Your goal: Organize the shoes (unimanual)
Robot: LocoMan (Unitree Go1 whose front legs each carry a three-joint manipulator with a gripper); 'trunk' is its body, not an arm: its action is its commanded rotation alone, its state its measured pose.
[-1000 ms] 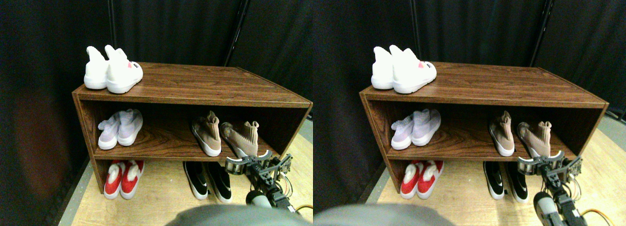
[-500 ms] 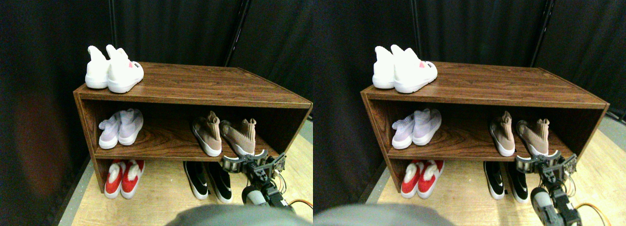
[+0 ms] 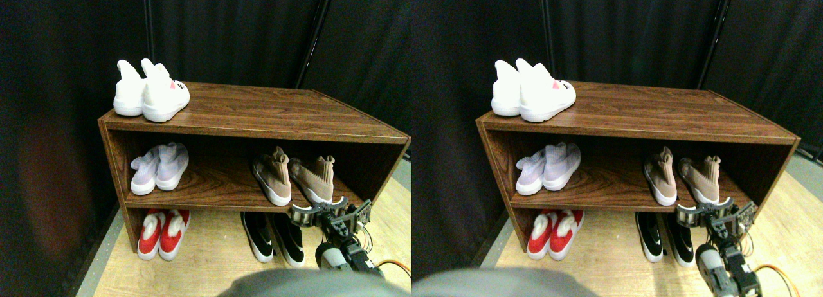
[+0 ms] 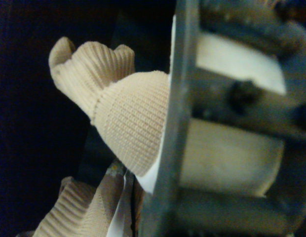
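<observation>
Tan shoe (image 3: 313, 179) (middle shelf (image 3: 212, 193)) beside right claw (image 3: 319, 213); claw's grip unclear.

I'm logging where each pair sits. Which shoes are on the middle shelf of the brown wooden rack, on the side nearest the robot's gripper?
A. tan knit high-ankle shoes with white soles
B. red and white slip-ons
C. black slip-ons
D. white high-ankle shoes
A: the tan knit high-ankle shoes with white soles sit on the middle shelf of the brown wooden rack, just above the right gripper.

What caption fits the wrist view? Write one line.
Wrist camera close on a tan knit shoe, its white sole behind the dark jaw frame.
</observation>
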